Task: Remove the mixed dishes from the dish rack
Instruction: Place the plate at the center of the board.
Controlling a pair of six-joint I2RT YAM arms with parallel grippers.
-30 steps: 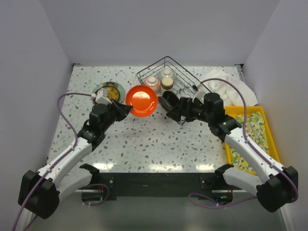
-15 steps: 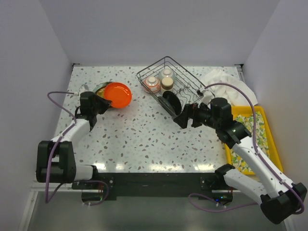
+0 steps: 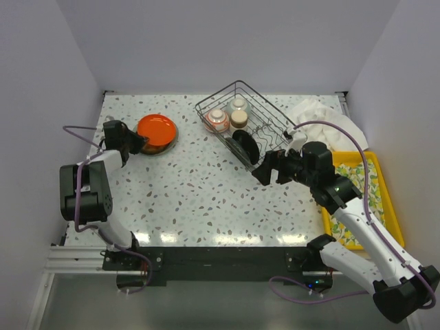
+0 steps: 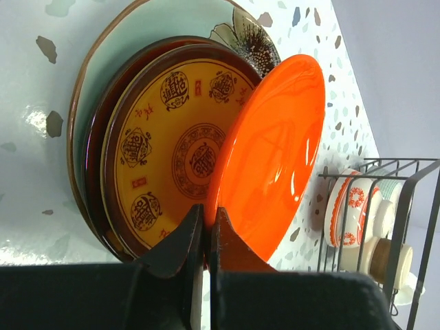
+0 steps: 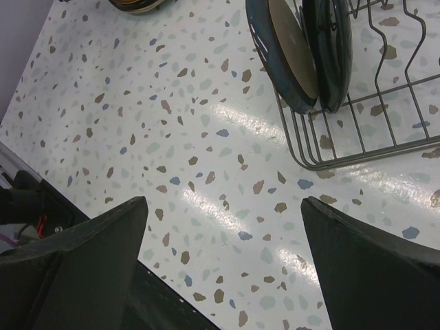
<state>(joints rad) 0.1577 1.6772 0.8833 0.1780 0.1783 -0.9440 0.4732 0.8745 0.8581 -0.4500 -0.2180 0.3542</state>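
Observation:
My left gripper (image 3: 137, 143) (image 4: 205, 214) is shut on the rim of the orange-red plate (image 3: 156, 128) (image 4: 271, 151), which lies tilted over a stack of a yellow-and-brown patterned plate (image 4: 161, 148) and a pale floral plate (image 4: 113, 55) at the table's far left. The dish rack (image 3: 240, 124) (image 5: 357, 103) holds two dark plates (image 3: 245, 146) (image 5: 302, 48) upright at its near end, a red-patterned bowl (image 3: 216, 120) (image 4: 347, 210) and small cream and brown cups (image 3: 238, 113). My right gripper (image 3: 265, 167) (image 5: 223, 227) is open and empty above the bare table, just in front of the rack.
A white cloth (image 3: 323, 127) lies at the back right. A yellow plastic tray (image 3: 357, 199) with a leafy pattern sits at the right edge. White walls close in the speckled table (image 3: 206, 199) on three sides.
My left gripper carried the orange-red plate from the middle of the table to the far left and lowered it onto the plate stack. My right arm drew back a little from the rack.

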